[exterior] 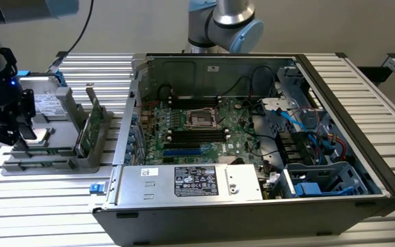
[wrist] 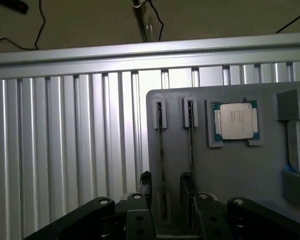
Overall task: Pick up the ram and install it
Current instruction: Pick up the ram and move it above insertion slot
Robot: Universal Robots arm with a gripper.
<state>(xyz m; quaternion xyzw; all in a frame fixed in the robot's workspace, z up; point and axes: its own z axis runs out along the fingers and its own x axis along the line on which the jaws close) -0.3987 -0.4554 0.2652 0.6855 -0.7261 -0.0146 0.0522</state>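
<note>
My tool (wrist: 166,182) hung open, gripping nothing. The ram (wrist: 161,150) stood on edge beneath it, long axis running between the fingers (wrist: 146,182).

Table (wrist: 65,150): silver, ribbed in parallel stripes. Tray (wrist: 240,170): plain grey. Ram (wrist: 161,150): dark green. Processor (wrist: 236,121): silver on green. Gripper (wrist: 166,182): black. Motherboard (exterior: 183,128): green, black slots. Cables (exterior: 290,117): blue. Case (exterior: 252,226): black.

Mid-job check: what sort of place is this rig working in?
Probably a lab bench set up for computer assembly: a slatted metal table, an open computer case with its motherboard exposed, and a grey tray of loose parts.
</note>
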